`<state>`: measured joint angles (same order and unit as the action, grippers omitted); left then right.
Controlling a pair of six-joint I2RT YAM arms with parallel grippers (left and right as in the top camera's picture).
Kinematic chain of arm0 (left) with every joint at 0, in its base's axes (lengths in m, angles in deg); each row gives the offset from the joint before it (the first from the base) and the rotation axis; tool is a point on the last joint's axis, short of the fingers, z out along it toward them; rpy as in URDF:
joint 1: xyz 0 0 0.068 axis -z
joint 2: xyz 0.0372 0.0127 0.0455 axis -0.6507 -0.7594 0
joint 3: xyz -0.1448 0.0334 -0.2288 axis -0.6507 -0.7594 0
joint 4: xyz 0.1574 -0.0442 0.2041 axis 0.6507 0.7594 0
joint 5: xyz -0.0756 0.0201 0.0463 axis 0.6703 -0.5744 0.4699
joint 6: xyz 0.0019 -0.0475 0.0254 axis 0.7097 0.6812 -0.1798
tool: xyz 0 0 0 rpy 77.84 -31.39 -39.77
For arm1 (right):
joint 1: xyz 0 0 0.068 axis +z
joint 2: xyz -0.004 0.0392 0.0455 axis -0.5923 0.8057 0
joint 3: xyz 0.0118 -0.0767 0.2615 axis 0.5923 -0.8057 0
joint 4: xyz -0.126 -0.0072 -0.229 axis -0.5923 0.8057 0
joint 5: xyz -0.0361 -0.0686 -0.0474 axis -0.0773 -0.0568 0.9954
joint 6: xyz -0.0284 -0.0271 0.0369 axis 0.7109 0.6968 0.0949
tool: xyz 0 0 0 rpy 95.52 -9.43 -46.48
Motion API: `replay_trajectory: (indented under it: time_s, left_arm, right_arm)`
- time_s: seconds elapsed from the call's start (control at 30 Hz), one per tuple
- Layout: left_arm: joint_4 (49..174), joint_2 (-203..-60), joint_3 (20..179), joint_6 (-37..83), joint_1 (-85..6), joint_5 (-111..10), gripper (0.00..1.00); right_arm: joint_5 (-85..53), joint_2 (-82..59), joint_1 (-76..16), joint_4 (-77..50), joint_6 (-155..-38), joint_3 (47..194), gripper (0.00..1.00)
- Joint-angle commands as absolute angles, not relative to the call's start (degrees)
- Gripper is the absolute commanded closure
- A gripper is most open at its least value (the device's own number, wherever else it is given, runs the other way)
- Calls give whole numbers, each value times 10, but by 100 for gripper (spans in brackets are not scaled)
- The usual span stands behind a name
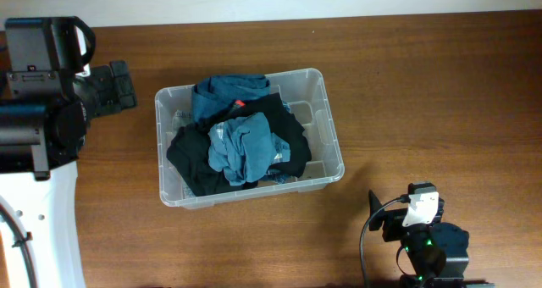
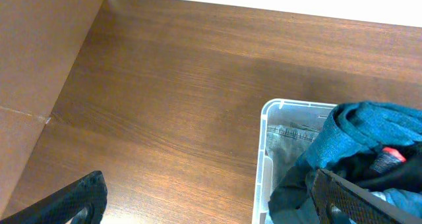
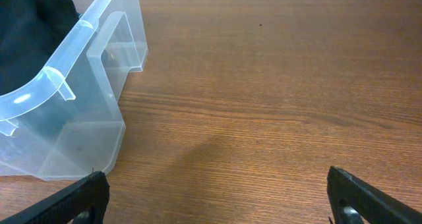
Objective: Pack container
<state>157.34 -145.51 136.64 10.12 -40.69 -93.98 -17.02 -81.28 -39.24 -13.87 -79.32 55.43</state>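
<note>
Looming large just left of the container [image 1: 325, 110], the left gripper [image 2: 211, 201] hangs over the wooden table [image 1: 423, 85], its fingers spread wide apart and holding nothing. At mid-table the clear container sits upright, heaped with black and blue clothing [image 1: 241, 144]. Near the container's lower right corner, the right gripper [image 3: 217, 203] sits low, fingers likewise spread apart and empty.

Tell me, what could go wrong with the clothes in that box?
1. The blue clothes are heaped loosely in the middle, so they may slide off when pushed down.
2. The black cloth lies close to the container's rim and might spill over.
3. The container just sits on the table, so a push from the left tool could shove it sideways.
</note>
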Motion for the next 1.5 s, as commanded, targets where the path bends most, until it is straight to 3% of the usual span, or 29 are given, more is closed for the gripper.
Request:
replay_trajectory:
  time_s: [0.0, 0.27, 0.47, 0.6, 1.03, 1.47]
  left_arm:
    - [1572, -1455, 1366, 99, -409, -946, 0]
    - [1556, -1401, 1327, 96, -409, -958, 1]
    - [1323, -1243, 1088, -22, -409, -848, 1]
    - [1230, -1126, 914, -29, -409, -836, 0]
    - [1082, -801, 480, -29, -409, -780, 1]
    - [1050, -622, 320, -29, -408, -767, 1]
  right_arm:
    - [-175, -818, -397, -140, -790, 549, 2]
    - [-175, -818, -397, -140, -790, 549, 2]
    - [-175, -818, -397, -140, -790, 549, 2]
    - [-175, -818, -397, -140, -790, 549, 2]
    - [-175, -818, -397, -140, -790, 549, 2]
    - [-175, -818, -397, -140, -790, 549, 1]
